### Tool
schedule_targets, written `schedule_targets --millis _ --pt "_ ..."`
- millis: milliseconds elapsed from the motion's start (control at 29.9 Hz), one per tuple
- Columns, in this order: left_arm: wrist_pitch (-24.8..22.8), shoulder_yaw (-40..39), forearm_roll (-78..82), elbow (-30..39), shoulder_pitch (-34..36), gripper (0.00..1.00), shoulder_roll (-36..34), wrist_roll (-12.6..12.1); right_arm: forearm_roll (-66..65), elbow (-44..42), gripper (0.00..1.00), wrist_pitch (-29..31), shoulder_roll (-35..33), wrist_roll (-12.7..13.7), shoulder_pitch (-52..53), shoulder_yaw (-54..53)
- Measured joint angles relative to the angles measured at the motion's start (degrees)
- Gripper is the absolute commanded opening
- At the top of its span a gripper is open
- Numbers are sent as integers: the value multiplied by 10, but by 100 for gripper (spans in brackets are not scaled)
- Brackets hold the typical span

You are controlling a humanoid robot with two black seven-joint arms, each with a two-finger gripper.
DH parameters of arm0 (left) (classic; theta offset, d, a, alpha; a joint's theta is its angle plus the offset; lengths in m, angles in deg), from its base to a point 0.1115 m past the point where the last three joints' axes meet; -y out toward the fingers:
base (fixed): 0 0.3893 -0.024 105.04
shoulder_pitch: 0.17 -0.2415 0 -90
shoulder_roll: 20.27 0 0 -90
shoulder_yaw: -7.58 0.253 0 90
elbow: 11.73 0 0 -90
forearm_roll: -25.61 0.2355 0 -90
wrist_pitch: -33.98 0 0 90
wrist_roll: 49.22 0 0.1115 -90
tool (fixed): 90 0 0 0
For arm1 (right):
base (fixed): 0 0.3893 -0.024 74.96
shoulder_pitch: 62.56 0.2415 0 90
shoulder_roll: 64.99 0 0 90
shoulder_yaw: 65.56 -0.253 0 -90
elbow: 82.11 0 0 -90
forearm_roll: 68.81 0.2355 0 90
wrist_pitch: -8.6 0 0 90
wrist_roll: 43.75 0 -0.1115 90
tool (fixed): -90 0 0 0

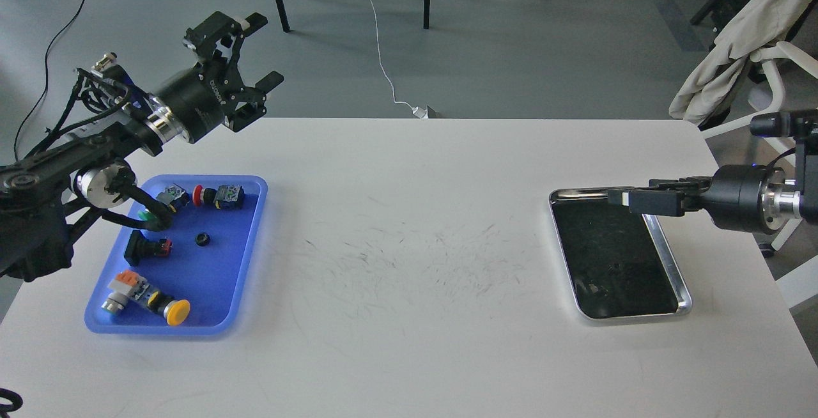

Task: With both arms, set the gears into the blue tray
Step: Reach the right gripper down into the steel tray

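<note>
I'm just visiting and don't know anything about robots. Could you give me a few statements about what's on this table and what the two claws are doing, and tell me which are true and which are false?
1. A small black toothed gear lies inside the rectangular blue plastic tray. True.
2. The left claw is closed on a gear. False: its fingers are spread apart and hold nothing.
3. The shiny steel tray with a dark inside sits on the right side of the white table. True.
4. The right claw hovers above the blue tray. False: it reaches over the steel tray's far edge.
5. A yellow-capped push-button switch lies in the steel tray. False: it lies in the blue tray.
</note>
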Motion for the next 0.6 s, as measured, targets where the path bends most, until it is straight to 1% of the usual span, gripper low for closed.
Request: schedule_targets --millis 33,134,234,368,435,501,602 --pt "-3 2 -6 -11 6 98 5 -12 -1 0 99 0 0 0 -1 0" --pt "-7 0 -17 -30 19 99 19 -26 -4 1 99 1 0 0 -1 0" --pt "-6 0 -19 -42 21 99 22 -29 -28 1 99 2 0 -10 -1 1" --pt "-2 1 -19 -50 21 98 18 -28 -95 1 99 10 0 -50 -1 2" --pt "0 1 -19 -53 19 99 15 -27 -122 1 99 19 -1 -65 0 2" --pt "1 1 -19 -54 19 99 15 -27 -144 1 99 30 -1 -71 2 2" --pt "2 1 -20 -56 19 99 20 -26 -190 0 99 51 0 -73 4 2"
